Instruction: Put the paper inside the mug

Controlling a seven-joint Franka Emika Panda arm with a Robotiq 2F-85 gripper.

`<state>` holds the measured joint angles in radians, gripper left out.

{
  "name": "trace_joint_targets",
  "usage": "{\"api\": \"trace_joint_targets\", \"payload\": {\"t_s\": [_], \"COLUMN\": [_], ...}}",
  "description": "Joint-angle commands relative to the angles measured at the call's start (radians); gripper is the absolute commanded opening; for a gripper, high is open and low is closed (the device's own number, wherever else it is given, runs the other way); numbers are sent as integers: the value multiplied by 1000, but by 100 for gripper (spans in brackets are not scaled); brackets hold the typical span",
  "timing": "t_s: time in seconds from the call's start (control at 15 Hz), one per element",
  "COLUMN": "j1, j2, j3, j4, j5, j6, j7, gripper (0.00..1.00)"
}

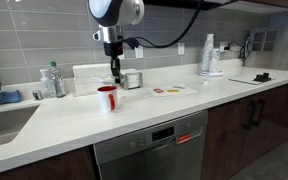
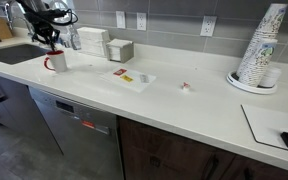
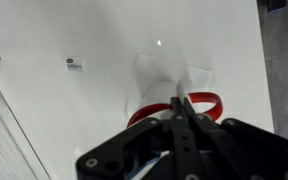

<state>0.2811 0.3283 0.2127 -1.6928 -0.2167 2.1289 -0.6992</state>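
One paper [image 3: 170, 78] in tool [image 3: 181, 106] over mug [image 1: 106, 98] | tin [image 1: 133, 80] near | cups [image 1: 208, 55] well apart

White and red mug [image 1: 107, 98] on white counter [image 1: 199, 100], gripper [image 1: 114, 76] just above the mug, silver tin [image 1: 133, 80] close behind it, stacked white cups [image 1: 208, 55] well apart from it, dishwasher [image 1: 152, 145] below it.

Bright, even light; wrist view glares, softly blurred.

Mug [image 1: 106, 98] white outside, red inside. Paper [image 3: 162, 78] white. Pincer [image 3: 181, 102] black. Table [image 1: 194, 100] plain white. Wall tiles [image 1: 44, 35] grey. Dishwasher [image 1: 149, 150] silver w/ red sticker. Cabinets [image 1: 254, 120] dark brown. Cards [image 2: 129, 77] red, yellow & white. Stacked cups [image 2: 262, 45] white w/ small print.
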Motion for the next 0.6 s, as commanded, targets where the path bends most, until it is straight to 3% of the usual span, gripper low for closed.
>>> {"api": "trace_joint_targets", "payload": {"t_s": [0.0,0.53], "j1": [23,62], "j2": [48,118], "j3": [6,0], "j4": [59,123], "j5": [-96,-215], "j6": [-26,-44], "j7": [38,45], "gripper": [0,0]}}
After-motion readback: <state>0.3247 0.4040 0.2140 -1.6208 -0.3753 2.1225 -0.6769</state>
